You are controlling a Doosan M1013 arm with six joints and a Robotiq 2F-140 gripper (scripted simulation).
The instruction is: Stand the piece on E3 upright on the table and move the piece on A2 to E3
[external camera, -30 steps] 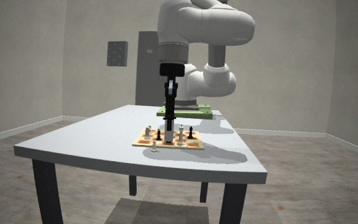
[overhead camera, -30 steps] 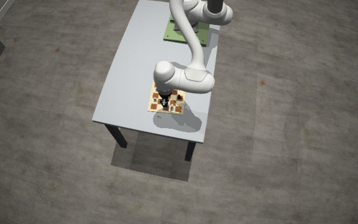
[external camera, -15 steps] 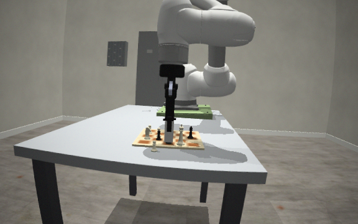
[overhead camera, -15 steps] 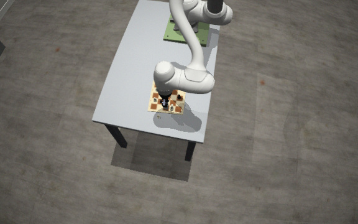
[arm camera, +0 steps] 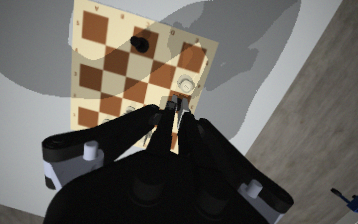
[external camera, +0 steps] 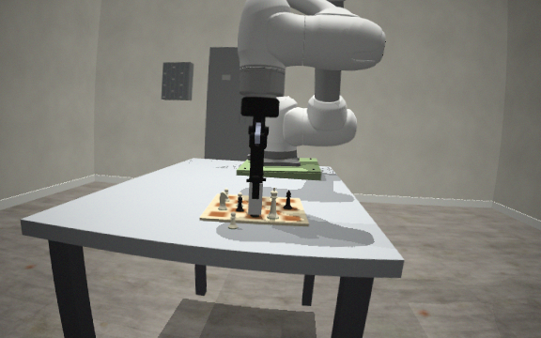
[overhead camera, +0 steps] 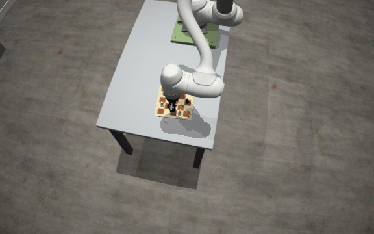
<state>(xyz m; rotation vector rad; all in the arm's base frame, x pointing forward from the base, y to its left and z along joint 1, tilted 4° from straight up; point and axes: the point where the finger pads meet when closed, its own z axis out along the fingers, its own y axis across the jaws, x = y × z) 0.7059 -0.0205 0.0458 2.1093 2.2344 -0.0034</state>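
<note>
- Reaching straight down over the chessboard (external camera: 301, 220), the gripper (external camera: 255, 207) has its tips low between a black pawn (external camera: 239, 203) and a tall white piece (external camera: 272, 204).
- The fingers are drawn almost fully together, pinching a small pale chess piece (arm camera: 178, 104). The black fingers hide most of it, so I cannot tell its type.
- In the wrist view, that pinched piece sits over a square in the board's edge row, right next to the tall white piece's square. The edge letters and digits are too small to read.
- A white pawn (external camera: 232, 221) stands upright on the grey table (external camera: 141, 211), just off the board's near edge.
- Another white piece (external camera: 224, 201) stands near the board's left side in the exterior view, and a second black piece (external camera: 287, 200) stands towards the right.
- All pieces seen on the board stand upright.
- The arm rises from a green base plate (external camera: 312, 171) at the table's far end.
</note>
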